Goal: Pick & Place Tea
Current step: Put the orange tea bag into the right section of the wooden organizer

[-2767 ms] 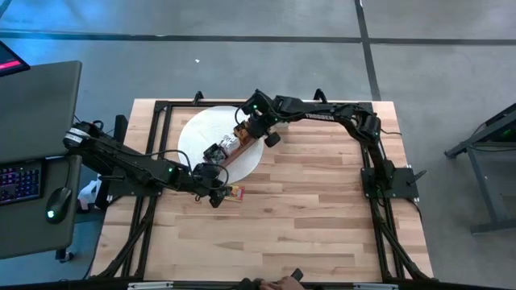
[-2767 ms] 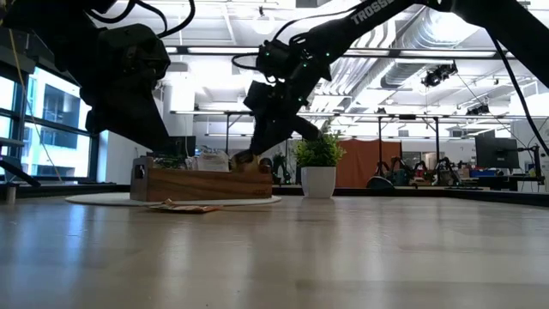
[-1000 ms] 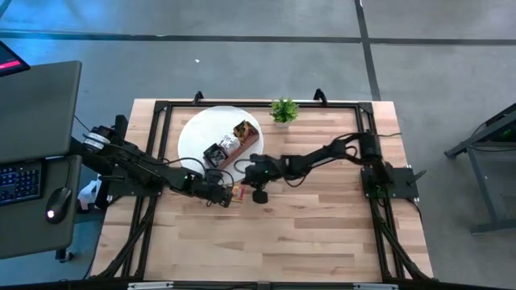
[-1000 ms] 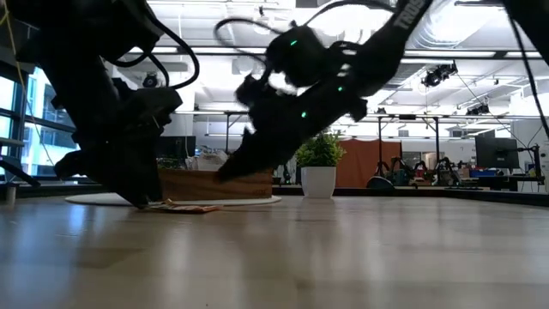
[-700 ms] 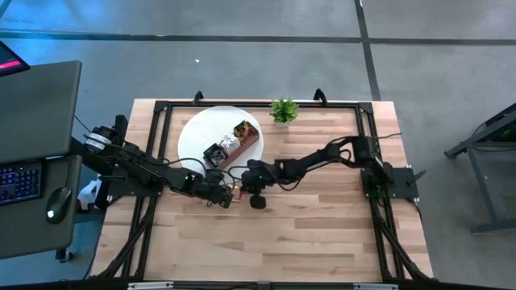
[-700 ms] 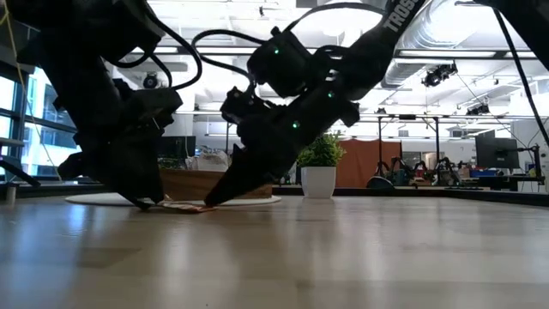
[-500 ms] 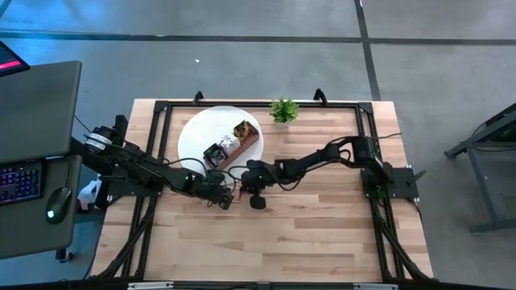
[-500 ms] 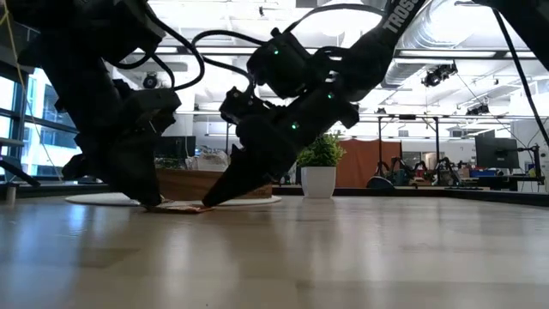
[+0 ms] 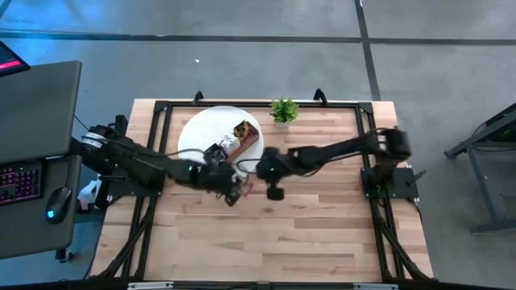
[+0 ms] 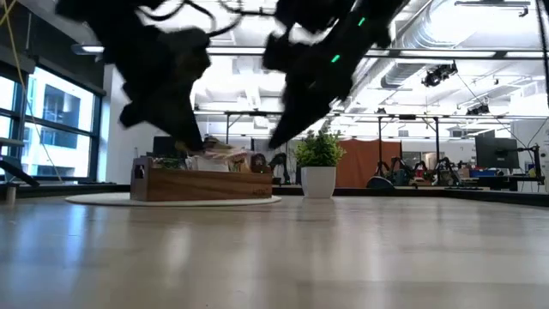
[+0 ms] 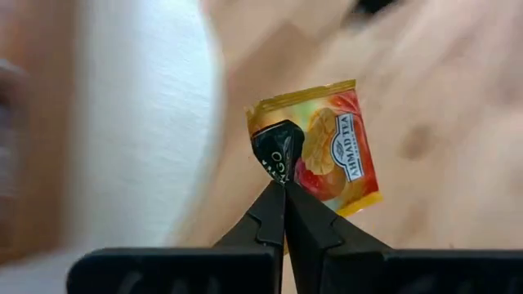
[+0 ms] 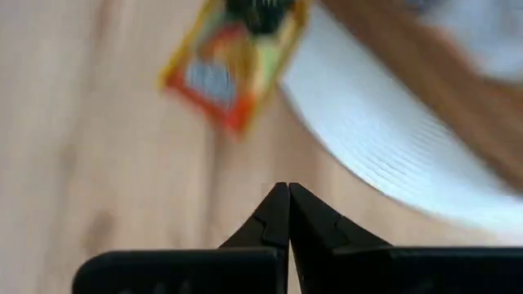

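- The worktop (image 9: 322, 217) is pale wooden planks in a black metal frame, standing on a grey floor (image 9: 242, 64) crossed by dark seams.
- At the left of the high view sits a dark desk (image 9: 36, 153) with a lit keyboard (image 9: 18, 180) and a mouse (image 9: 55, 203).
- In the low view, tall windows (image 10: 51, 120) fill the left side.
- White ceiling ducts (image 10: 446, 43) and strip lights run across the upper right.
- An orange partition (image 10: 360, 163) stands far back.
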Tool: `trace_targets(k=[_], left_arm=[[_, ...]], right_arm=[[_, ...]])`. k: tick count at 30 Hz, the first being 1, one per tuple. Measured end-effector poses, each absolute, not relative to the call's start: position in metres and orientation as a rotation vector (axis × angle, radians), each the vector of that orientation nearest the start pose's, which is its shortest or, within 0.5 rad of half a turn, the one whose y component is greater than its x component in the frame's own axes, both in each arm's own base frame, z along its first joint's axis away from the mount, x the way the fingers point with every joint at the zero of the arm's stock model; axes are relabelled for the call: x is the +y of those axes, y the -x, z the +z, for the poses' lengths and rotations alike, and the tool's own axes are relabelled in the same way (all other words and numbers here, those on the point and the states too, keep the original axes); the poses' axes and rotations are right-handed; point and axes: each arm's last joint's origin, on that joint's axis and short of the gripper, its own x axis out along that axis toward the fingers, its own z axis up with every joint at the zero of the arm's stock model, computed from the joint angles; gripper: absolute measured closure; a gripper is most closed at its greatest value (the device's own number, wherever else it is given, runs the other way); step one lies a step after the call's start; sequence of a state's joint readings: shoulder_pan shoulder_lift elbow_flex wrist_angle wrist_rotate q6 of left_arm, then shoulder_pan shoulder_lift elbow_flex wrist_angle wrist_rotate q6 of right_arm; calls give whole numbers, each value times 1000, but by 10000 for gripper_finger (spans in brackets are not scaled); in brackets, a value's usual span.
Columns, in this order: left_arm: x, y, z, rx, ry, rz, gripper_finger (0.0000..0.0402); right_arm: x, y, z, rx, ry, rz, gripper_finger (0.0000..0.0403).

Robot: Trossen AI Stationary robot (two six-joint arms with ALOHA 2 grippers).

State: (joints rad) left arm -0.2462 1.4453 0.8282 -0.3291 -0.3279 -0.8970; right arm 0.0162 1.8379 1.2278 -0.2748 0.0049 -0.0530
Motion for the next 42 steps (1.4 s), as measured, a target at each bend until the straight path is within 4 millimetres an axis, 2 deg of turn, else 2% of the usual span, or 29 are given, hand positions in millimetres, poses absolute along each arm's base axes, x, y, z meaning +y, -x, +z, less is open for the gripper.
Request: trace_targets(k=[3, 6, 9, 11, 14, 16, 20, 26, 32, 36, 39, 42], left_arm=[[-38, -282, 229, 859, 454, 507, 401], [-10, -297, 260, 883, 336, 531, 401], [24, -309, 273, 915, 231, 598, 401], [47, -317, 281, 904, 206, 634, 401], [78, -318, 268, 1007, 193, 699, 401], [96, -325, 255, 1023, 195, 735, 401], [120, -328, 231, 1082, 214, 808, 401], [129, -337, 222, 1033, 162, 902, 401], [130, -340, 238, 1032, 146, 905, 401], [130, -342, 244, 970, 288, 937, 401], [129, -345, 237, 973, 386, 925, 401], [128, -342, 233, 1017, 392, 946, 401]], right_arm=[[8, -358, 227, 938, 142, -100, 403], [12, -330, 261, 907, 188, -228, 403], [15, -299, 269, 864, 155, -231, 403], [16, -280, 266, 820, 111, -192, 403], [15, -253, 255, 739, 90, -183, 403], [11, -238, 249, 688, 100, -193, 403], [2, -214, 252, 558, 68, -236, 402], [-4, -189, 263, 390, 10, -263, 402], [-4, -180, 265, 343, 8, -259, 402], [-4, -180, 263, 350, 10, -259, 402], [-4, -180, 264, 343, 9, -259, 402], [-4, -180, 264, 345, 9, -259, 402]])
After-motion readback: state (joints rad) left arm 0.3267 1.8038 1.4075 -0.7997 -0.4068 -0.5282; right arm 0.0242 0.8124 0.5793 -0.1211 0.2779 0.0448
